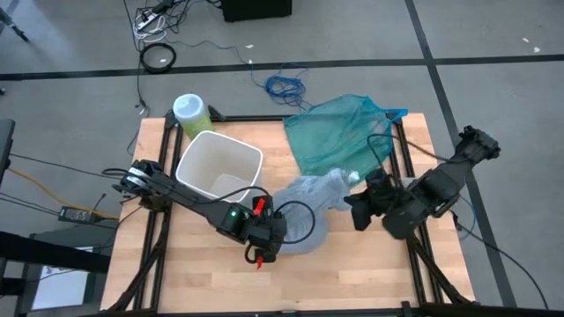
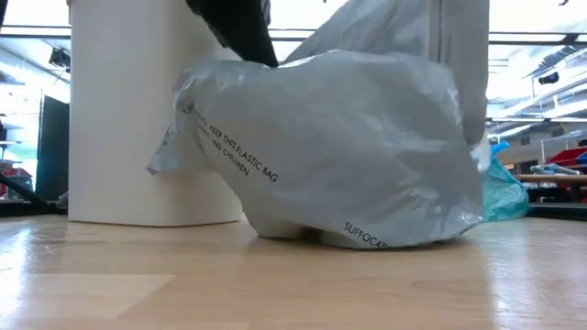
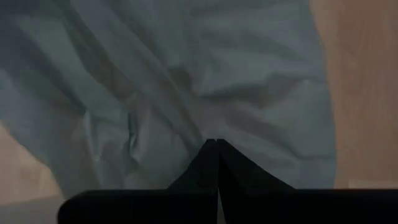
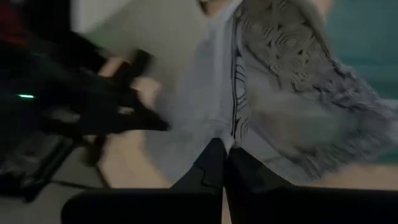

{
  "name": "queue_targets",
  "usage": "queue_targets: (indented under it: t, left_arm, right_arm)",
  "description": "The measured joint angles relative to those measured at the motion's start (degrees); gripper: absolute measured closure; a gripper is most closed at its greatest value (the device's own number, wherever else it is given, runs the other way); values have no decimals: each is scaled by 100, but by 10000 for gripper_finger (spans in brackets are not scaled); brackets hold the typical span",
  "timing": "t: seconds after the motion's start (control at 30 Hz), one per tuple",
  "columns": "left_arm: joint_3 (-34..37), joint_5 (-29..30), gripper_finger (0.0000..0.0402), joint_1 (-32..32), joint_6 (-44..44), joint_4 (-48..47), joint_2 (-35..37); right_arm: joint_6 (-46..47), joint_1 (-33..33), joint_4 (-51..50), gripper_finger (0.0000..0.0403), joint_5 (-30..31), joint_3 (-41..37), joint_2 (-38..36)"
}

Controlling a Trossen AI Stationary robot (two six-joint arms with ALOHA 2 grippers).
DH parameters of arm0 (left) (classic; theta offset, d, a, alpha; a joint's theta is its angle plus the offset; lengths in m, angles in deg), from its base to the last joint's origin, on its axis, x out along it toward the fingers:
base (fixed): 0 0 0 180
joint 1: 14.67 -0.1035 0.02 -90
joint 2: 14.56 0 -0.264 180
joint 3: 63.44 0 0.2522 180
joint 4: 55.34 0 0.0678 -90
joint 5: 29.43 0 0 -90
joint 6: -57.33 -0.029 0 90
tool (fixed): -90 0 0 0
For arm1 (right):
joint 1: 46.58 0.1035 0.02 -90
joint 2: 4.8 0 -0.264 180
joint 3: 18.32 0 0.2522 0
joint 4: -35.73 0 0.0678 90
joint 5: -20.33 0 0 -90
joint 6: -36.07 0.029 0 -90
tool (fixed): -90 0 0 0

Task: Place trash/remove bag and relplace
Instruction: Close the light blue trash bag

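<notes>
I have the thin, slippery, limp bag (image 1: 304,207) lying beside the bin (image 1: 218,164), the right gripper (image 4: 225,148) pinched onto bunched film, the surest hold.

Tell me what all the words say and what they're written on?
"KEEP THIS PLASTIC BAG" stands on the side of the pale grey bag, in the low view.
Under it runs a second line that ends in "AND CHILDREN"; its start is hidden in a fold.
"SUFFOCA..." stands near the bag's bottom edge; the rest is cut off by a crease.
The dark print on the bag in the right wrist view is too blurred to read.
The white bin shows no words.
</notes>
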Motion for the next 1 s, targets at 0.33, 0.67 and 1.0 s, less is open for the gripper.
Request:
queue_targets:
  t: [0.33,0.67,1.0]
  left_arm:
    - [1020,-318,396,7,374,667,2]
    - [1133,-405,396,4,417,881,2]
    - [1142,-470,396,10,707,982,2]
  right_arm:
    - [-1849,132,9,403,709,1635,-2]
    - [-3710,132,480,403,1855,2369,-4]
    - [-7019,220,2410,403,3449,2378,132]
